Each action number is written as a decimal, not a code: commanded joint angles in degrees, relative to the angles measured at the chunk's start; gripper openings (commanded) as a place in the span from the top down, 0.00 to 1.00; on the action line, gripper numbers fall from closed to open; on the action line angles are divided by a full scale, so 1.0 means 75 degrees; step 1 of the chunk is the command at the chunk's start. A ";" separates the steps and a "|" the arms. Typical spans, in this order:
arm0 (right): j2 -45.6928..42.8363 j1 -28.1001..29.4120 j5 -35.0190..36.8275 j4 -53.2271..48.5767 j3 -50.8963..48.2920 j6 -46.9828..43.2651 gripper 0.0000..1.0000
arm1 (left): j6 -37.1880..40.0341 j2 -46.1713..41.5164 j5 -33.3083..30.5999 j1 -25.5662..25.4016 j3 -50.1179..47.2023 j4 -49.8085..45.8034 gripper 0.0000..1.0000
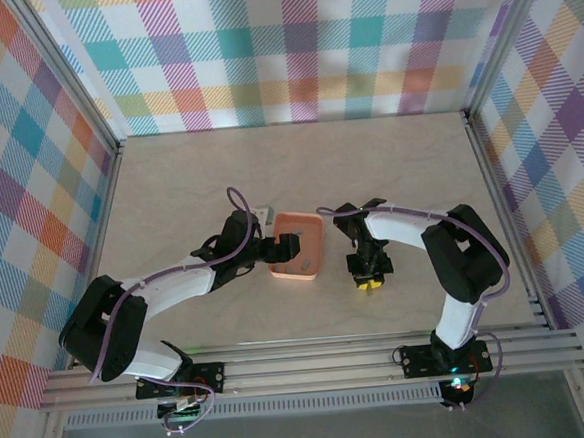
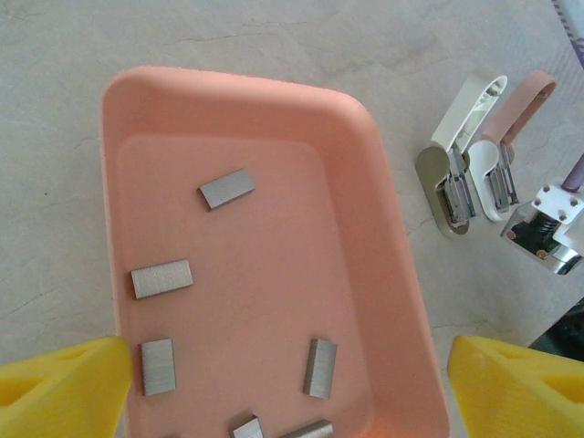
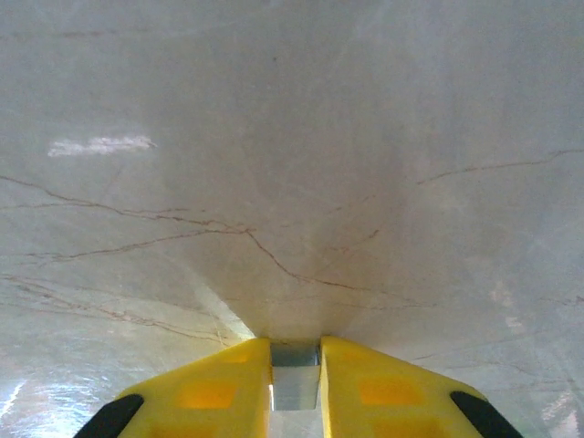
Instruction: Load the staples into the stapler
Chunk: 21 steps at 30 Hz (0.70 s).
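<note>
The orange tray point(image 2: 383, 228) holds several grey strips of staples point(image 2: 226, 189). My left gripper point(image 2: 290, 374) hangs over the tray's middle, open, its yellow fingertips point(image 2: 64, 388) wide apart with nothing between them. The stapler point(image 2: 465, 169) lies opened on the table beside the tray, white and pinkish parts splayed. From above, the stapler point(image 1: 264, 214) sits by the tray's point(image 1: 299, 247) far left corner. My right gripper point(image 3: 295, 354) is low over the bare table, shut on one grey strip of staples point(image 3: 295, 383); in the top view this gripper point(image 1: 366, 280) is right of the tray.
A purple cable point(image 2: 575, 173) and a shiny metal bracket point(image 2: 547, 239) sit close to the stapler. Plaid walls enclose the table point(image 1: 299, 168) on three sides, with open stone-like surface beyond the tray.
</note>
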 commanded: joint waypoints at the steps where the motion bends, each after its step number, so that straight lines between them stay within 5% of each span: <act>1: 0.0170 -0.0038 0.0138 0.0253 -0.0324 0.0035 0.81 | 0.0189 -0.0103 -0.0101 -0.0109 0.0001 -0.0043 0.11; 15: -0.2762 -0.0762 0.1037 0.2014 -0.0984 0.0036 0.83 | 0.0436 -0.0131 0.0512 -0.0109 -0.0044 0.0992 0.10; 21: -0.3096 -0.1299 0.1301 0.2898 -0.1140 -0.0458 0.82 | 0.0790 0.0051 0.0967 -0.0155 0.0160 0.1241 0.10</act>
